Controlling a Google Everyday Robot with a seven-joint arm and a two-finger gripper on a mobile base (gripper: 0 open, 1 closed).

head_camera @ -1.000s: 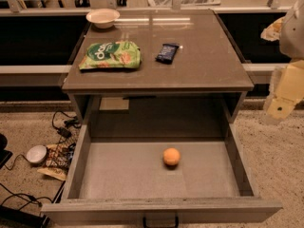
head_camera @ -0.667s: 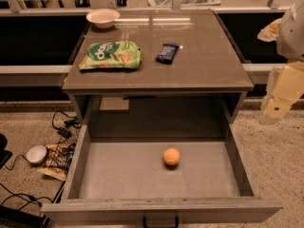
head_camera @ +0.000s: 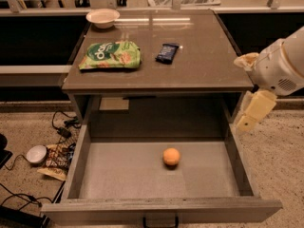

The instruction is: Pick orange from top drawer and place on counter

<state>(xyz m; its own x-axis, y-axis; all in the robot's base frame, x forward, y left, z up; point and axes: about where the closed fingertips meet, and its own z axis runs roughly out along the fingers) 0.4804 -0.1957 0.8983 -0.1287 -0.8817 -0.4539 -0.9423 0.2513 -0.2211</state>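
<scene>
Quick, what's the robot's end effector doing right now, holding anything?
The end effector: beside the top drawer's right wall, holding nothing; it is open. The orange lies in the drawer.

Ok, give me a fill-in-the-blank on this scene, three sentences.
1. The ____ lies on the floor of the open drawer, touching no wall.
2. The white ____ stands at the far edge of the counter.
3. The gripper hangs by the drawer's ____ side, as the picture shows it.

Missing words: orange; bowl; right.
</scene>
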